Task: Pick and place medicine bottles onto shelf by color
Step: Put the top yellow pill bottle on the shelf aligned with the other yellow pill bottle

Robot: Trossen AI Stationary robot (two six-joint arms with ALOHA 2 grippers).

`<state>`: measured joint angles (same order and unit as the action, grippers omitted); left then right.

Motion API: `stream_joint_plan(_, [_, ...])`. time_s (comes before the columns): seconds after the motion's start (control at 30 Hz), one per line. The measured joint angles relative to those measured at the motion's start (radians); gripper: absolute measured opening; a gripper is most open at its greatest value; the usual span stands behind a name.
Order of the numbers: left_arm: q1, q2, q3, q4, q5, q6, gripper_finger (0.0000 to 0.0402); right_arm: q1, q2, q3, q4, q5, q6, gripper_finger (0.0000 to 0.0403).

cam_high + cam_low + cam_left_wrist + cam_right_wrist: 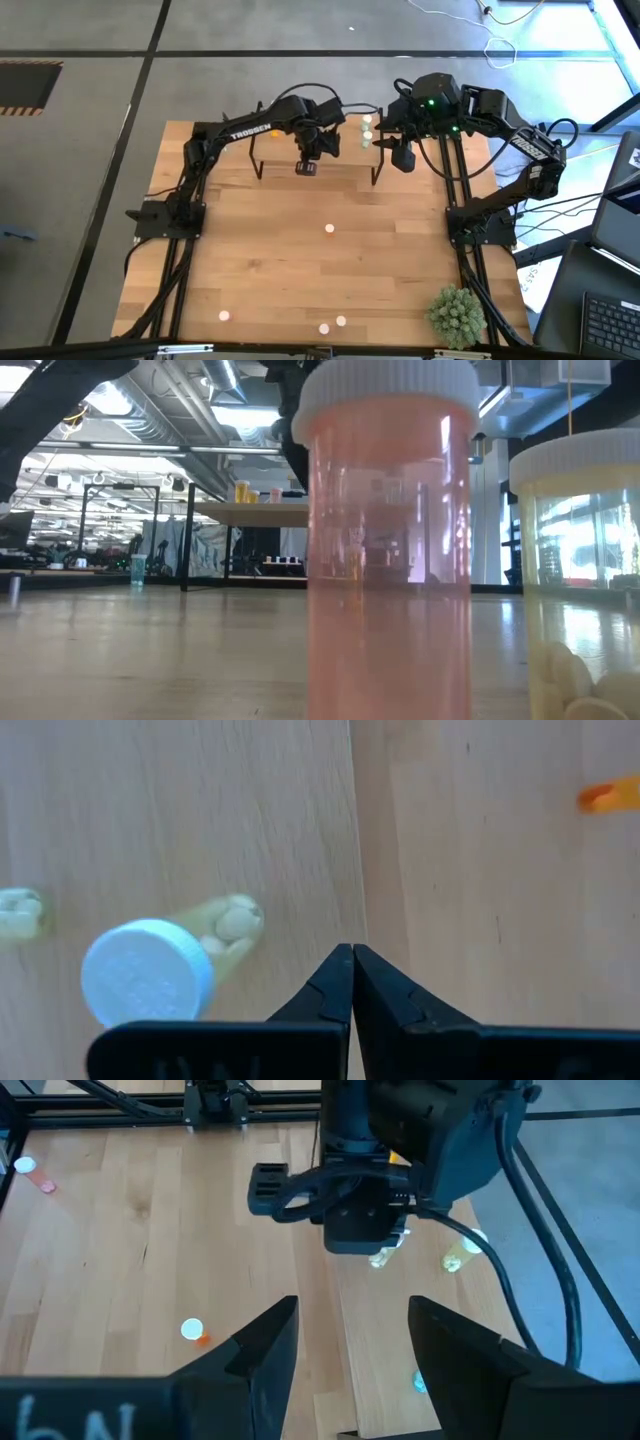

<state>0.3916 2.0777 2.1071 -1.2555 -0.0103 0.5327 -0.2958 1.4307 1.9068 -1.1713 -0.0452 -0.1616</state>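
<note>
My left gripper (308,166) (352,960) hovers shut above the shelf (275,160), a light-wood board on thin black legs near the table's far edge. It holds nothing. In the left wrist view a pale yellow bottle (150,970) with a white cap stands on the board beside the fingers. My right gripper (402,158) (350,1345) is open and empty at the shelf's right end. Two pale bottles (367,131) stand on the shelf's far right part. Loose bottles stand on the table: one mid-table (330,229) and three near the near edge (325,327).
A spiky green plant ball (458,312) sits at the table's near right corner. In the low view a red-pink bottle (385,540) and a pale yellow bottle (590,560) stand close to the camera. An orange bottle (192,1330) stands on the shelf's left end.
</note>
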Motion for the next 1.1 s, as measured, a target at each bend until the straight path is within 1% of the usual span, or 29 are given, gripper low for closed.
stream_joint_plan(0.17, [0.000, -0.001, -0.005, 0.015, -0.055, 0.017, 0.0000, 0.000, 0.000, 0.000, 0.000, 0.000, 0.000, 0.0193])
stream_joint_plan(1.1, [0.023, -0.002, -0.004, 0.133, -0.083, 0.159, 0.0000, 0.000, 0.000, 0.000, 0.000, 0.000, 0.000, 0.0193])
